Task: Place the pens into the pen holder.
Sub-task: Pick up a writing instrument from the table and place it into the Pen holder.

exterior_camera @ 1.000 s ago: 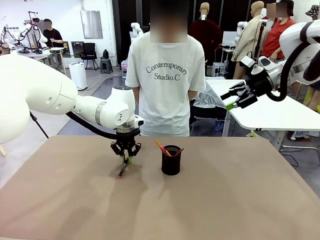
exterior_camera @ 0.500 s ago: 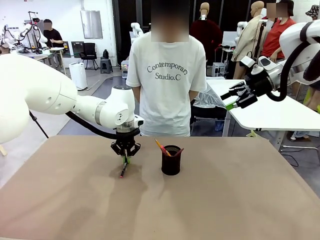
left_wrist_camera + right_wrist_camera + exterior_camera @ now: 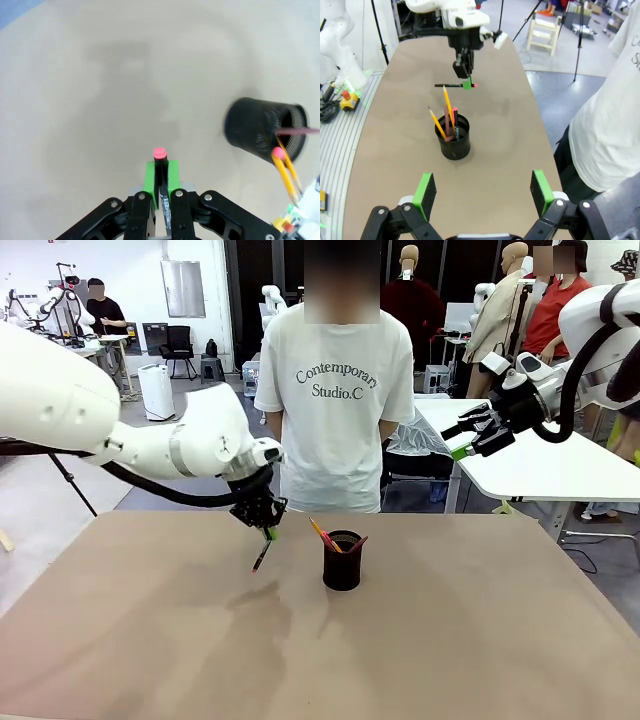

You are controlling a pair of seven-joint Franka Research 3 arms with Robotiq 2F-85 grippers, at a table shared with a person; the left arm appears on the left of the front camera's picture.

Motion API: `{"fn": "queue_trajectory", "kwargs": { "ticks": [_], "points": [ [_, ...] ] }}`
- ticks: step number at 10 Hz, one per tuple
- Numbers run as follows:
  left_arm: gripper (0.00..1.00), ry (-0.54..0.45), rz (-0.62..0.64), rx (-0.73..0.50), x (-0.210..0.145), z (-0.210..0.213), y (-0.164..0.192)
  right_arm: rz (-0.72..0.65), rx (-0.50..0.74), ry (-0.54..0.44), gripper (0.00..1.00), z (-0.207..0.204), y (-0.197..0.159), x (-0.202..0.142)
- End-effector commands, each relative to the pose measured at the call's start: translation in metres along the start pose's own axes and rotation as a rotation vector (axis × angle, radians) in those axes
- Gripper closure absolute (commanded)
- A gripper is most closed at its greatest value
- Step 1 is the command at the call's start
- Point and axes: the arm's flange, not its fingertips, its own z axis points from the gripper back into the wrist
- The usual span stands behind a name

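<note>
Across the brown table, the left gripper is pinching the dark pen aloft, left of the pen holder. Left wrist: green pads are clamping it. Right wrist: the right gripper is hanging wide apart, holding nothing.

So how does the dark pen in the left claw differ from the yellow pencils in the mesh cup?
The dark pen with the red end is clamped in the shut left claw, in the air above the table; the yellow pencils stand leaning in the black wire-mesh cup. The pen is dark-bodied, the pencils orange-yellow. Both are thin sticks.
</note>
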Motion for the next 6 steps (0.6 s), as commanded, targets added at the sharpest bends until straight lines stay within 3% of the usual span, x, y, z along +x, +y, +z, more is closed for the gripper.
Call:
{"fn": "queue_trajectory", "kwargs": {
  "ticks": [1, 3, 6],
  "points": [
    [1.0, -0.04, -0.153, -0.214, -0.031, 0.022, 0.028, 0.003, -0.001, 0.001, 0.0, 0.0, 0.001, 0.001],
    [1.0, -0.194, -0.303, -0.336, -0.04, 0.04, 0.038, 0.003, -0.001, 0.001, 0.0, 0.0, 0.001, 0.001],
    [1.0, -0.493, -0.478, -0.367, -0.052, 0.053, 0.035, 0.003, -0.001, 0.001, 0.0, 0.0, 0.001, 0.001]
  ]
}}
